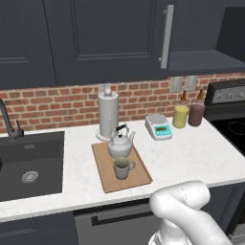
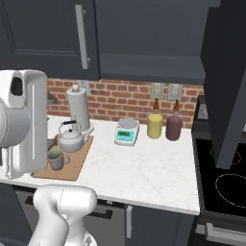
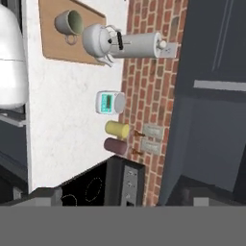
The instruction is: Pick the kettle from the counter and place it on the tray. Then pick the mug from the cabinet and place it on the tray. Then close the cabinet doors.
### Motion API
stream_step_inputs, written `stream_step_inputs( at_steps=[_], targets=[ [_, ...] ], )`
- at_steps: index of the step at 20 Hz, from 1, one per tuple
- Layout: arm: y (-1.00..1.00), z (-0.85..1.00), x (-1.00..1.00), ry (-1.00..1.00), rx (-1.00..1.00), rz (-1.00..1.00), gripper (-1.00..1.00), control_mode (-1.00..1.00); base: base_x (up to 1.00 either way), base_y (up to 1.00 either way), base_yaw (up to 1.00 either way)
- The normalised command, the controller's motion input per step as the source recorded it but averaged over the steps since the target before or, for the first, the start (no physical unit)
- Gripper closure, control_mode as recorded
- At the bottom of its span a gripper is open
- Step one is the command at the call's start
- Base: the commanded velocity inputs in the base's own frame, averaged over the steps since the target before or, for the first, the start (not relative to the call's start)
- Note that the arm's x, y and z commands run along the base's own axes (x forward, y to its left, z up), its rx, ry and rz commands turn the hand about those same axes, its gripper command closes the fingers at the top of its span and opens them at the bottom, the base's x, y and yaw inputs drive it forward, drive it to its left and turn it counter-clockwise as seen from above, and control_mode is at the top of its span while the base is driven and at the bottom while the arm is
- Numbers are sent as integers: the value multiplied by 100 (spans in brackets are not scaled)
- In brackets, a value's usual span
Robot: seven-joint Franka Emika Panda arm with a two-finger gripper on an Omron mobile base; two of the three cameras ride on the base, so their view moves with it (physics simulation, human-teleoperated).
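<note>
Two cabinet doors (image 1: 107, 38) differ: the left one looks shut, while the right door (image 2: 226, 81) stands open over the stove (image 2: 226, 178). Below, the counter (image 1: 191, 153) carries the tray (image 1: 106, 173), with the kettle (image 1: 120, 143) and the mug (image 1: 122, 168) standing on it, just apart. Whether the gripper's fingers (image 3: 45, 196) are wide or narrow, I cannot tell; nothing sits between them.
</note>
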Motion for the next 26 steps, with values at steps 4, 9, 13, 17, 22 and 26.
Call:
stream_step_inputs(
  at_steps=[4, 9, 13, 17, 22, 26],
  targets=[
    [-82, 5, -2, 0, 6, -1, -100, -100, 0, 0, 0],
    [-80, 1, 0, 3, 4, -12, -100, -100, 0, 0, 0],
    [-69, 4, 3, 7, 0, -30, -100, -100, 0, 0, 0],
    [-67, 17, -3, 2, 6, -50, -100, -100, 0, 0, 0],
    [-74, 4, -1, 0, 2, -32, -100, -100, 0, 0, 0],
    [-65, 0, -20, -13, 0, -8, -100, -100, 0, 0, 0]
  ],
)
